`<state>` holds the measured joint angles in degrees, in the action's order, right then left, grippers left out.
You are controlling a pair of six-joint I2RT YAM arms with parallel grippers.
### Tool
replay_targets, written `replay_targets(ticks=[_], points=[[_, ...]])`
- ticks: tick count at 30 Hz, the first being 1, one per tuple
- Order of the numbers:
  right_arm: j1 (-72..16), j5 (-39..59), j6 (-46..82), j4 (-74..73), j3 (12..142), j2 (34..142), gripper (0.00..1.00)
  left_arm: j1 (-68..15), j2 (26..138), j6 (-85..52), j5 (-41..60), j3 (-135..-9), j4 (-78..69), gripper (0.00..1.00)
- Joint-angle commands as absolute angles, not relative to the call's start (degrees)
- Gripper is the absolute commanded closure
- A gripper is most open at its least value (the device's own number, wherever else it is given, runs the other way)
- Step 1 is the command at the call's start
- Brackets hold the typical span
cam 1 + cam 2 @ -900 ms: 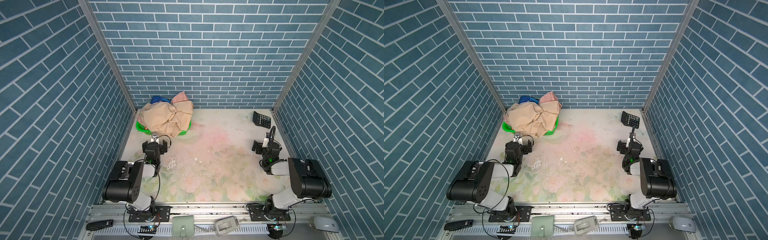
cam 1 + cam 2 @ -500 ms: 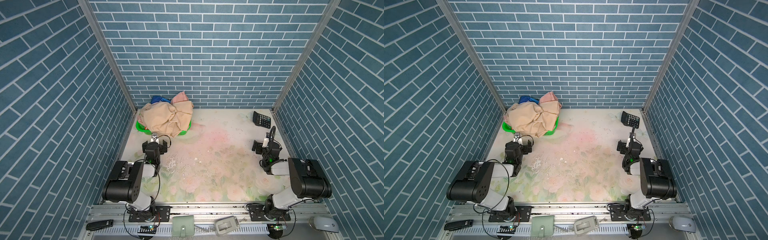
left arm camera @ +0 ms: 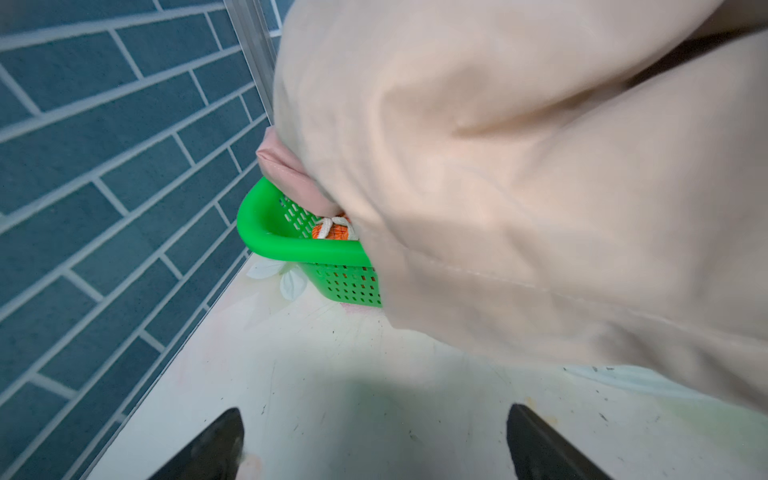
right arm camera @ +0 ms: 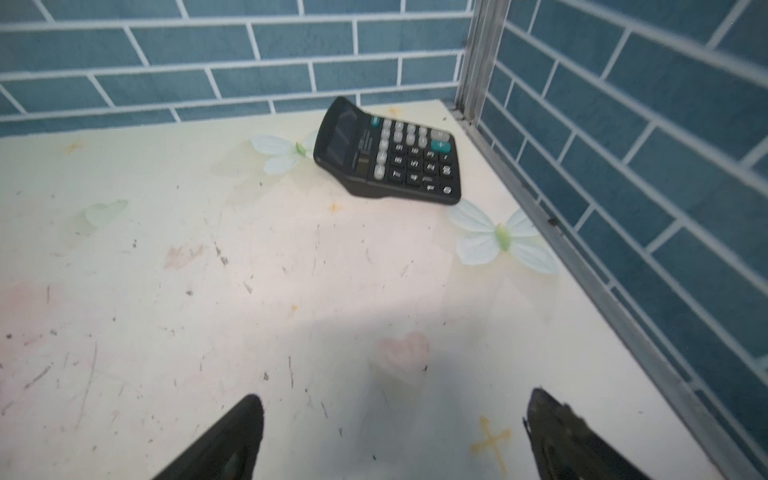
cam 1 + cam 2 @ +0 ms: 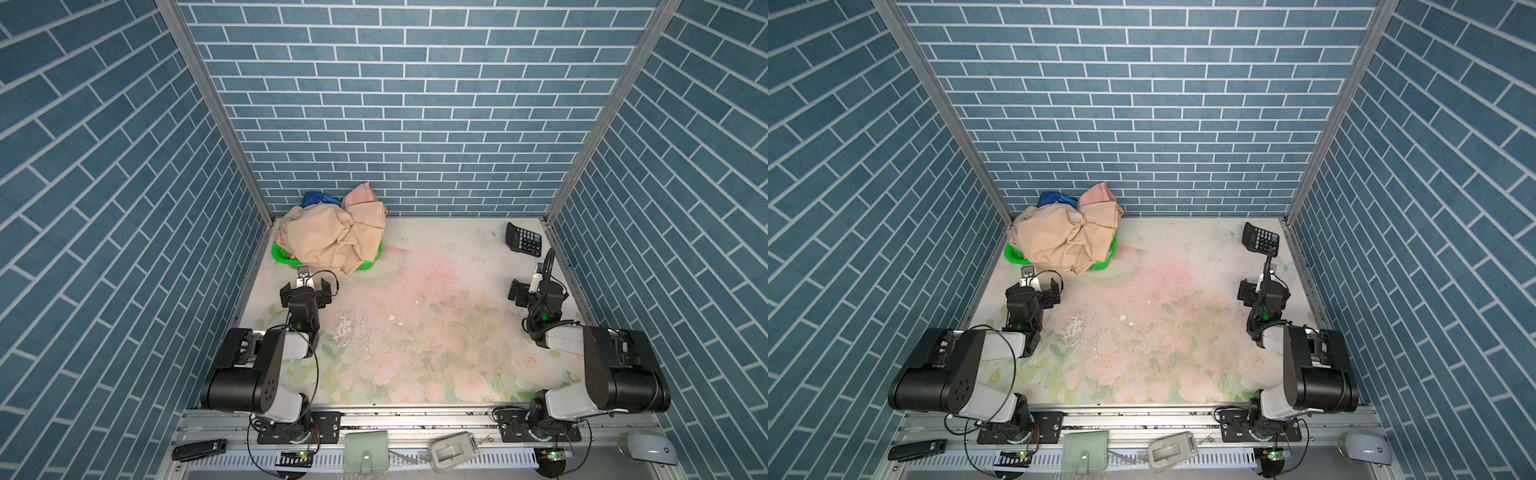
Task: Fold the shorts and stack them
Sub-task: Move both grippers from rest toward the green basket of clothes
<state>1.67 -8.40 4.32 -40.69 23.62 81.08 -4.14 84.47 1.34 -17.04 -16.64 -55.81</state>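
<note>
left gripper [image 5: 306, 287] sits low over the table [image 5: 415, 316] with its jaws spread wide and nothing between them. it points at the green basket [image 5: 279, 254] in the far left corner, near it but not touching. in the left wrist view the dark fingertips [image 3: 220, 438] frame bare tabletop with the basket just ahead. right gripper [image 5: 536, 291] is over on the right side, also spread wide and gripping nothing. it faces the far right corner, where a black calculator [image 5: 523, 239] lies keys up near the table's right edge. gripper and calculator are apart.

shorts are all piled in the basket, none folded yet. beige shorts [image 5: 332, 239] are on top, crumpled into a big lump that covers most of the basket. they hang over its front and right rim, so only bits of green show on the left and along the front. pink shorts [image 5: 359, 195] poke up at the back of the pile against the wall [image 5: 415, 124]. in the left wrist view a pink edge also sticks out from under the beige, right at the basket's corner. striped shorts [image 3: 330, 232] are mostly buried: all i can see is an orange patch with a white cord inside the basket, under the beige. a blue cloth [image 5: 316, 198] peeks out at the back left of the pile, can't tell which pair it belongs to. middle of the table between the arms is scuffed floral print.
</note>
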Motion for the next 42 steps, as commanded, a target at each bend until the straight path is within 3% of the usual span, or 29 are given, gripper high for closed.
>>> replay_targets(ticks=[1, 3, 6, 11, 15, 20, 26, 30, 35, 42], points=[[1.8, -12.8, 6.9, -33.4, 25.1, 74.1, 0.01, -6.5, 83.0, 2.6, -23.3, -13.8, -62.4, 0.0], [1.8, -13.2, 11.7, -31.1, 25.2, 70.1, 0.01, -9.0, 78.1, 1.2, -35.3, -14.7, -56.7, 0.01], [1.8, -10.2, 21.9, -26.0, 26.6, 65.5, 0.01, -9.1, 66.9, -4.5, -43.9, -18.3, -39.1, 0.0], [0.3, 1.5, 30.3, -16.4, 34.4, 68.2, 0.01, -9.0, 52.8, -20.6, -45.7, -30.0, -1.3, 0.0], [-11.4, -3.7, 31.2, -11.8, 41.2, 74.3, 0.01, -9.0, 48.9, -30.4, -33.2, -34.7, 9.5, 0.0], [-25.7, -3.7, 34.9, -12.1, 53.5, 88.8, 0.01, -9.1, 53.2, -36.6, -12.0, -42.2, 19.4, 0.0], [-35.5, -1.7, 38.4, -11.5, 71.8, 106.1, 0.01, -9.9, 60.1, -39.6, 13.1, -45.8, 17.9, 0.0], [-38.9, -0.9, 40.1, -8.6, 84.0, 116.3, 0.03, -10.2, 57.0, -40.9, 13.3, -44.7, 18.5, 0.0], [-40.7, 1.0, 43.7, -5.8, 96.9, 128.2, 0.12, -10.2, 50.2, -40.9, 12.3, -43.1, 20.3, 0.0], [-43.5, 1.5, 44.6, -0.1, 113.1, 139.4, 0.16, -10.2, 49.5, -40.9, 14.3, -41.6, 21.4, 0.0]])
